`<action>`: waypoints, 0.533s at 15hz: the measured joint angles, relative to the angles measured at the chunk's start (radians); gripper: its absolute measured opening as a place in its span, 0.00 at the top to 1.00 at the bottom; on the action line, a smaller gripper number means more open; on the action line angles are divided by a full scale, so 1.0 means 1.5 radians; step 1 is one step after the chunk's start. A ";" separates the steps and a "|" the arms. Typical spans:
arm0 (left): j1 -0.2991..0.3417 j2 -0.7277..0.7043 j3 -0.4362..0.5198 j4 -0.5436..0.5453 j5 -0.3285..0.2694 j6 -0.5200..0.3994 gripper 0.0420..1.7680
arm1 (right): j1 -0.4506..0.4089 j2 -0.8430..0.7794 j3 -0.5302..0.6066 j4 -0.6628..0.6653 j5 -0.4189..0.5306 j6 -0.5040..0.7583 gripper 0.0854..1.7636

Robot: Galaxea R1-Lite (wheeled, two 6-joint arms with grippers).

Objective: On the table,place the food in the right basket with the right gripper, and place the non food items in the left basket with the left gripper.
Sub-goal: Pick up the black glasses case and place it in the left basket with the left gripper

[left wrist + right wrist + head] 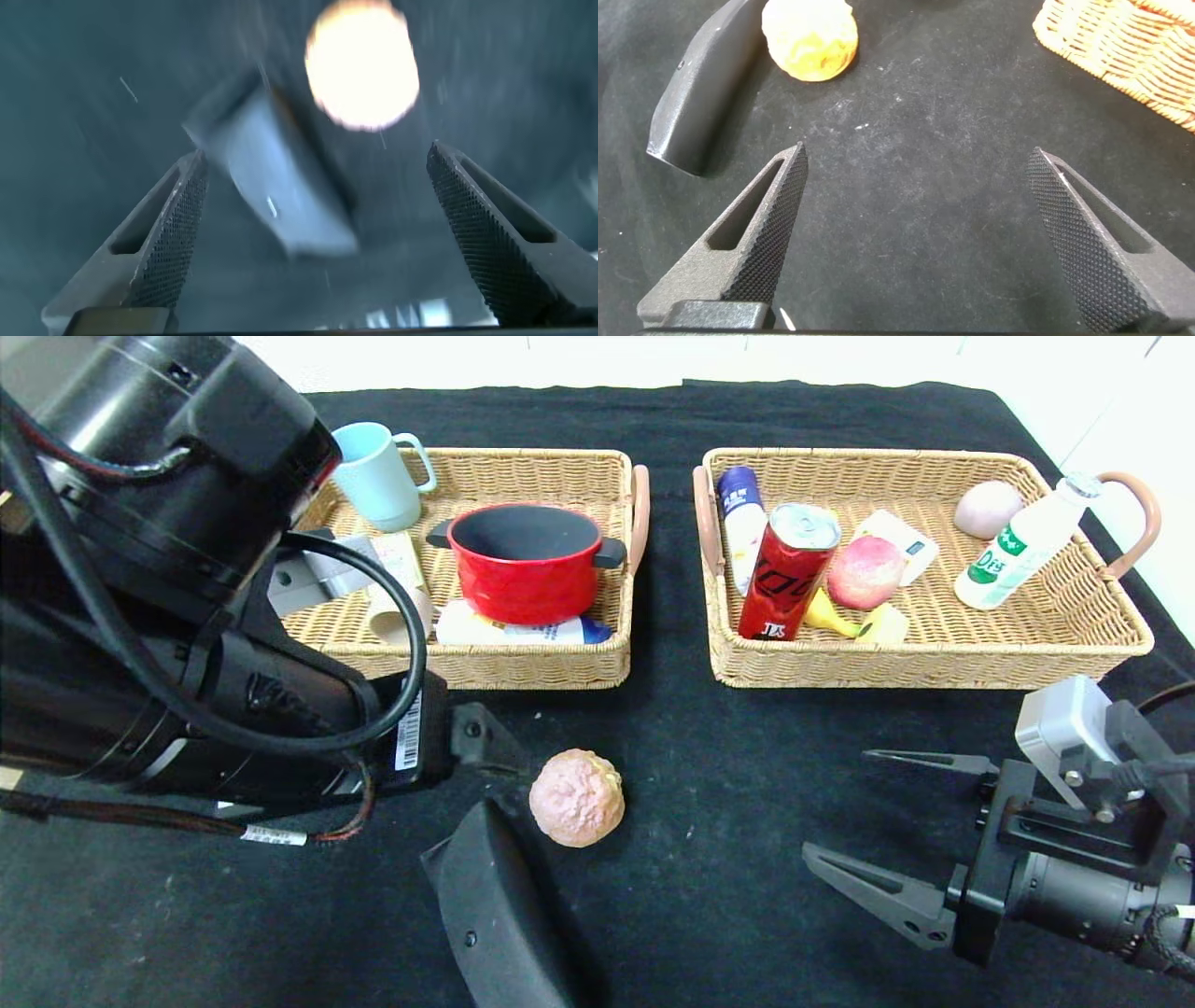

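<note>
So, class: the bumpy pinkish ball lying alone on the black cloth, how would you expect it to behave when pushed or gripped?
The pinkish ball looks nearly round, so a sideways nudge would probably roll it. Its lumpy surface may give fingers some grip. The right gripper is open, apparently wide enough to straddle it; whether the ball is soft or hard cannot be judged.

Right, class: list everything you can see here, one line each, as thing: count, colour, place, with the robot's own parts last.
Bun: one, pinkish-tan, on the cloth before the baskets.
Left basket: one, wicker, far left.
Pot: one, red, left basket.
Mug: one, pale blue, left basket's back corner.
Right basket: one, wicker, far right.
Can: one, red, right basket.
Peach: one, pink, right basket.
Bottle: one, white and green, leaning on the right basket's rim.
Table: one, black cloth.
Left gripper: jaws open, near the bun.
Right gripper: jaws open, low at right.
</note>
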 joint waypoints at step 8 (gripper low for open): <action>-0.008 0.028 0.089 0.012 -0.024 -0.070 0.04 | 0.002 0.003 0.001 0.000 0.000 -0.001 0.03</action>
